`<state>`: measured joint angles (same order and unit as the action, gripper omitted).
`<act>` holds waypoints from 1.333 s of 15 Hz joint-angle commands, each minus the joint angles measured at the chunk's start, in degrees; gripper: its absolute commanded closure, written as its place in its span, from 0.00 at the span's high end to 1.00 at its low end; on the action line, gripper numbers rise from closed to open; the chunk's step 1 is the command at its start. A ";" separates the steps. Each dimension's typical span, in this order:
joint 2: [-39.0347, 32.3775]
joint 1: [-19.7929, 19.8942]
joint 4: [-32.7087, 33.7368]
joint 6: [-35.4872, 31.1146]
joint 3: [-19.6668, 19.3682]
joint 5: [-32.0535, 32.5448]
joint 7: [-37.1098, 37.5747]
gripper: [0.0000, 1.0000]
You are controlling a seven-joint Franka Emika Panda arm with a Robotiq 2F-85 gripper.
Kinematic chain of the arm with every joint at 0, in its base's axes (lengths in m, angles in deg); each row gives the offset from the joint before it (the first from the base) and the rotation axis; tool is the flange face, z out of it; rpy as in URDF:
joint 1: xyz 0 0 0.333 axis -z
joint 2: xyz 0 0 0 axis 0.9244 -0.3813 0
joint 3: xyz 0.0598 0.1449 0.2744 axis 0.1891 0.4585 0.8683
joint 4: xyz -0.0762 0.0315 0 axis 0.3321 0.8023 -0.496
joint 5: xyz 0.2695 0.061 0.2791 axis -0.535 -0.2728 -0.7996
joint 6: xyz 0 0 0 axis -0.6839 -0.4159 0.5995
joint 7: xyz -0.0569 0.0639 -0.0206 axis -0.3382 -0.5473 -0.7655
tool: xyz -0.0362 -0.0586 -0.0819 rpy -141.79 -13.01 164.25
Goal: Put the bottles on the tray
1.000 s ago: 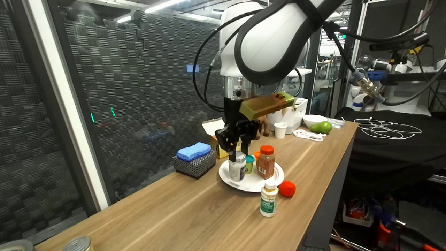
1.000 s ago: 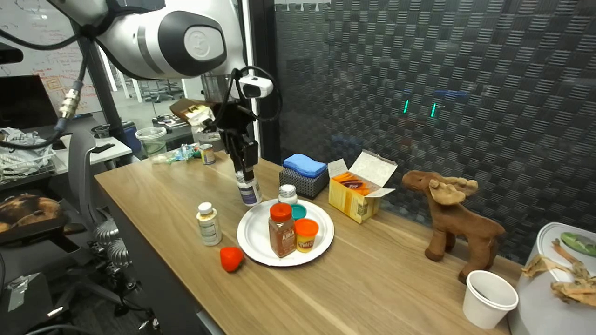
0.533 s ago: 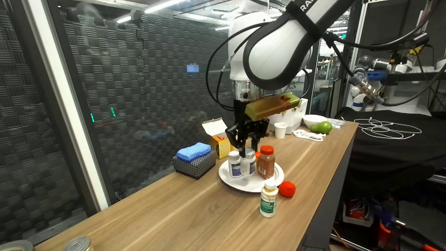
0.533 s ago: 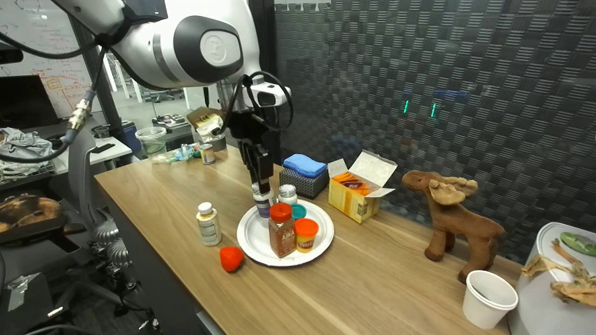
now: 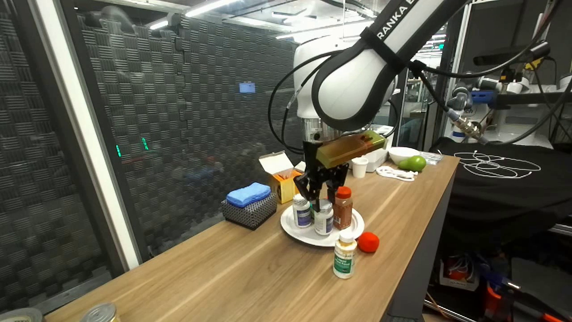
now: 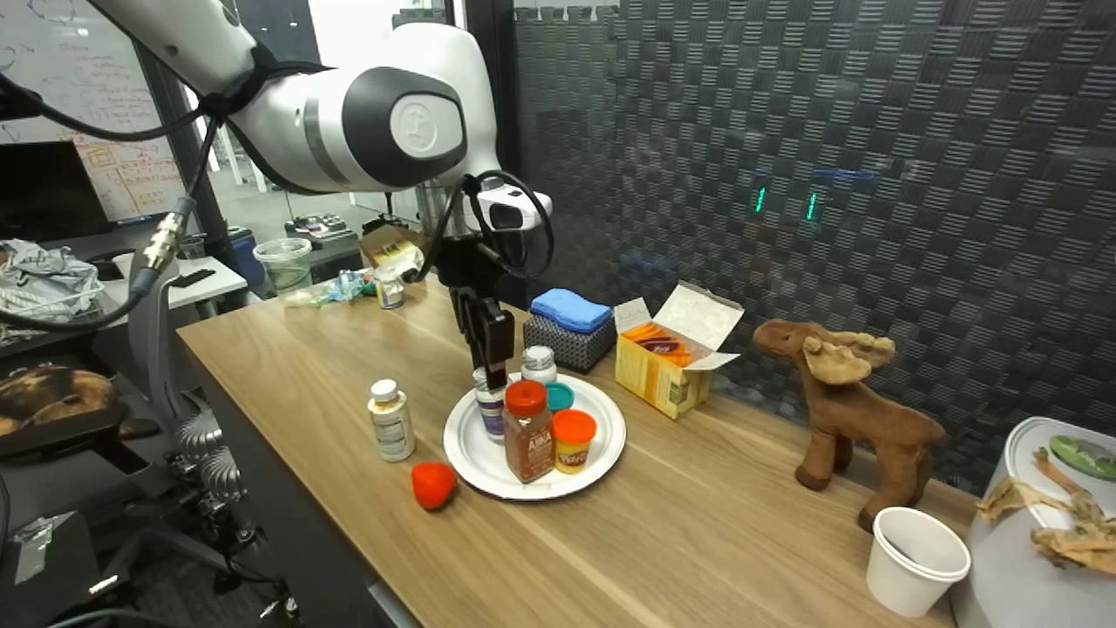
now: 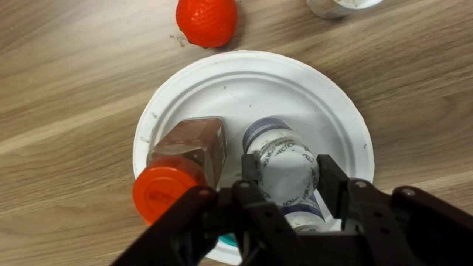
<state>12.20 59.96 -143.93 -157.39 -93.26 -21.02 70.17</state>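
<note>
The gripper (image 7: 288,166), part-way closed, holds a white bottle (image 5: 324,222) at its top. Seat it flat on the plate (image 7: 244,61) before releasing.

A round, flat white plate (image 7: 244,88) bears an upright purple-labelled white bottle (image 5: 302,215) and an upright red-brown bottle (image 6: 529,443) with an orange-red cap. Near both, a second purple-labelled white bottle (image 5: 324,220) is upright within the rim; contact underneath is unclear. A green-labelled white bottle (image 5: 344,257) stands upright off the plate.
</note>
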 commanded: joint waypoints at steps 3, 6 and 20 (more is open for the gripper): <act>-1.33 -0.76 1.92 -1.29 -0.91 1.66 2.04 0.19; -1.67 -0.73 2.42 -1.73 -1.31 1.85 2.45 0.19; -1.23 -0.67 3.26 -2.12 -1.59 1.57 2.27 1.00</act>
<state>10.29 59.92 -141.24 -158.46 -94.23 -20.66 71.29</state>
